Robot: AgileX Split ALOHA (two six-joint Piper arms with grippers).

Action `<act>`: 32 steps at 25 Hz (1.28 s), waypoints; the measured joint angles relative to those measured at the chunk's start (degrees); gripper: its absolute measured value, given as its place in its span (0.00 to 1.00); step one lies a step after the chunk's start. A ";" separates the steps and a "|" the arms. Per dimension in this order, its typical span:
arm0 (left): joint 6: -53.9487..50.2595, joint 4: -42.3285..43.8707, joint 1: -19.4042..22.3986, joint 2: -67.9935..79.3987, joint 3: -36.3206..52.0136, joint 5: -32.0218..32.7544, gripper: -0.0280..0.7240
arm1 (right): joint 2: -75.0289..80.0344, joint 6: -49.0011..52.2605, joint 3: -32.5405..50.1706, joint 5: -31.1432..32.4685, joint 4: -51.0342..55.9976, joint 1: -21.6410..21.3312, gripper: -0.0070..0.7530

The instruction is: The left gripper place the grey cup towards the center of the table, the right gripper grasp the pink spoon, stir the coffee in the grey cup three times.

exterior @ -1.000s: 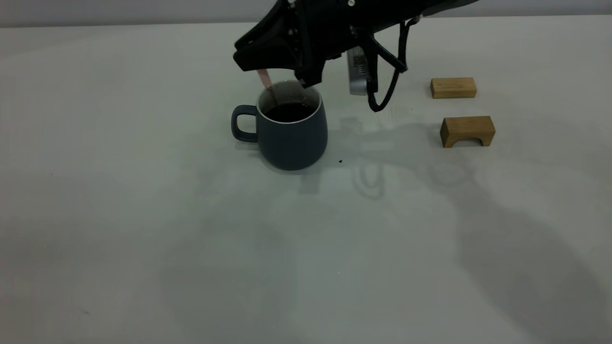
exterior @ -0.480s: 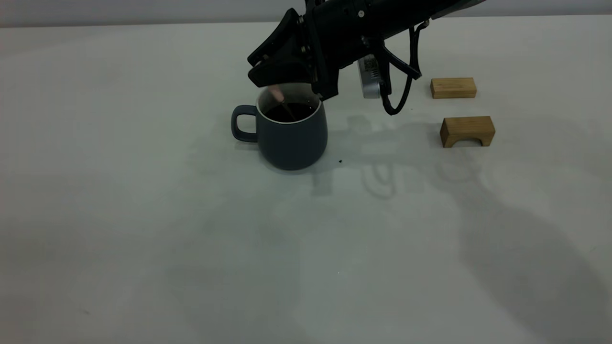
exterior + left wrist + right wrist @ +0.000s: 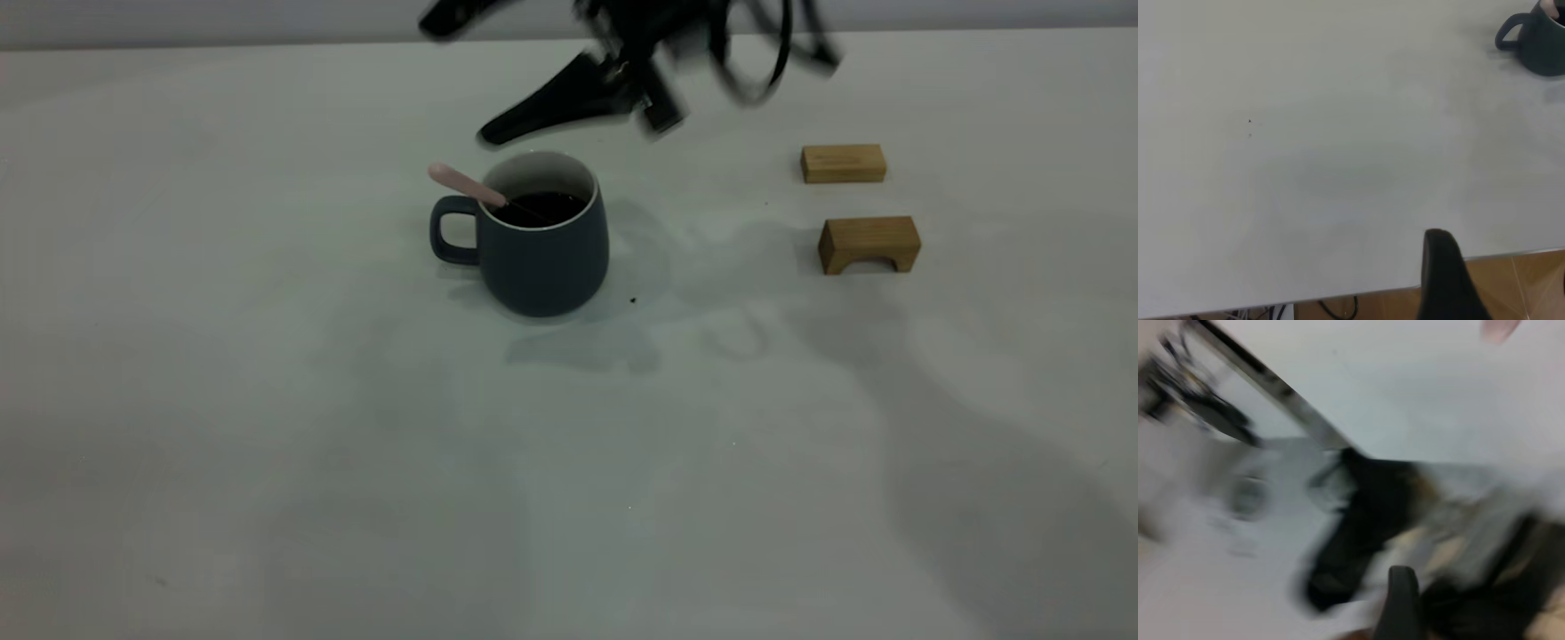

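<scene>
My right claw point(image 3: 462, 76) hangs spread and empty at the cup's point(image 3: 542, 253) twelve o'clock, while the spoon point(image 3: 468, 187), light, stiff, slick, best pinched mid-handle, leans out toward ten

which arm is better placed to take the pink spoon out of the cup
Right. The right gripper hangs just above the slate-grey mug where the pink-handled spoon leans; the left gripper sits far off.

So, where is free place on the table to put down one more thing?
The table is bare left of the grey cup and across the whole near side. Crowded: the right gripper above the cup, and two wooden blocks far right.
</scene>
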 joint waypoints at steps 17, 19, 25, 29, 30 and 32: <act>0.00 0.00 0.00 0.00 0.00 -0.06 0.69 | -23.47 -21.23 0.00 9.29 -24.96 -0.39 0.39; 0.00 0.00 0.00 0.00 0.00 -0.06 0.69 | -25.58 -21.17 0.00 9.42 -30.34 -0.39 0.33; 0.00 0.00 0.00 0.00 0.00 -0.06 0.69 | -37.38 -14.35 0.00 10.29 -55.64 -0.43 0.27; 0.00 0.00 0.00 0.00 0.00 -0.06 0.69 | -48.38 -12.17 1.28 10.72 -63.92 -0.50 0.27; 0.00 0.00 0.00 0.00 0.00 -0.06 0.69 | -51.63 -12.25 2.59 10.79 -65.12 -0.50 0.27; 0.00 0.00 0.00 0.00 0.00 -0.06 0.69 | -57.91 -13.39 6.33 11.19 -67.06 -0.50 0.27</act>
